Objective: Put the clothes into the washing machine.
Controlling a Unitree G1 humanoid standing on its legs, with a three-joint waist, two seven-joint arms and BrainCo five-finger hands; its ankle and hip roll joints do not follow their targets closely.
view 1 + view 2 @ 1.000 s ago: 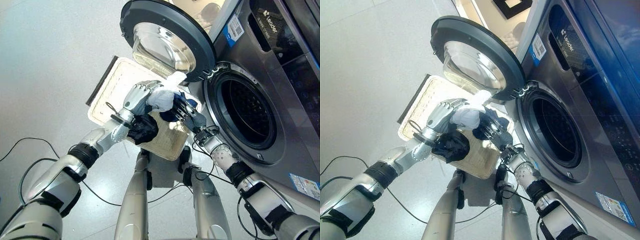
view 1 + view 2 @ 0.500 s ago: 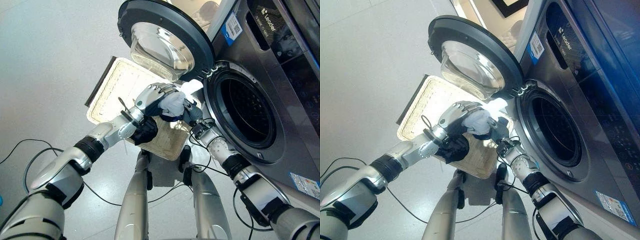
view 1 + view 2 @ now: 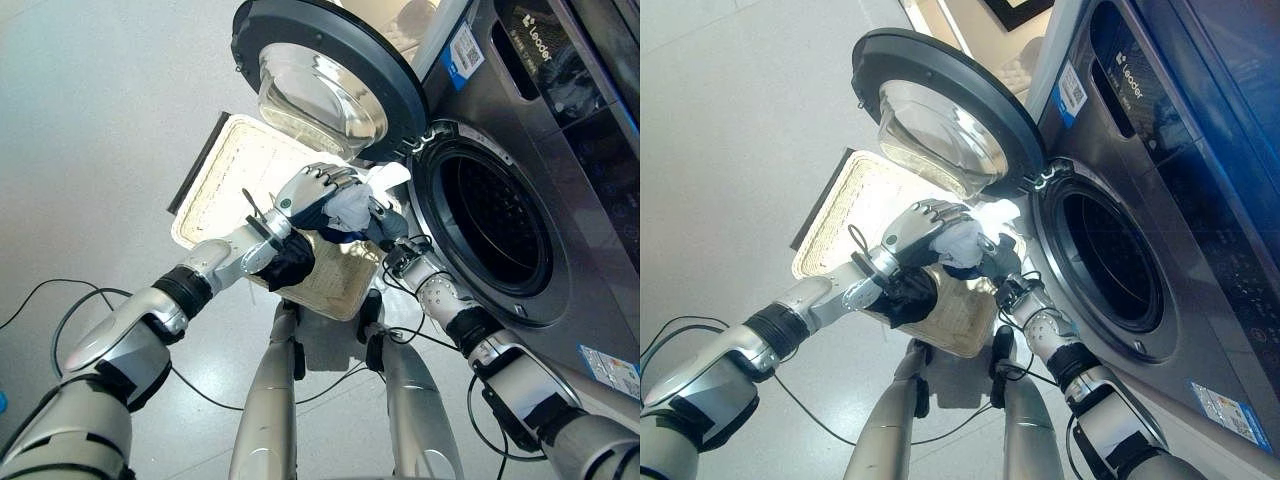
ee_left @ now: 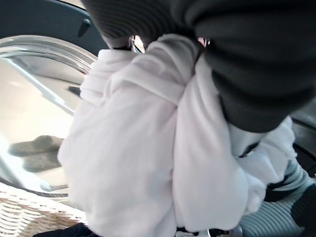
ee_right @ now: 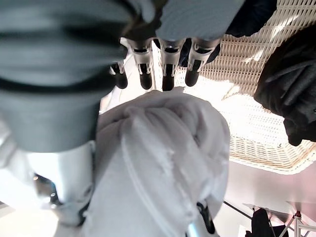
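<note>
Holding the white garment [image 3: 350, 205], the left hand [image 3: 310, 190] curls its fingers over the top while the right hand [image 3: 385, 222] is open beside it. Compared with one second ago, the bundle and the left hand have shifted slightly above the wicker basket [image 3: 235, 165] toward the washing machine [image 3: 560, 180] drum opening [image 3: 490, 235], just below the open door [image 3: 325, 70]. A dark garment [image 3: 290, 262] remains in the basket.

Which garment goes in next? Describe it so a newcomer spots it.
Start at the washer with its door swung open. Just outside the drum opening, over the wicker basket, the left hand holds a bunched white cloth. It is the pale bundle; the dark clothes below lie in the basket.
</note>
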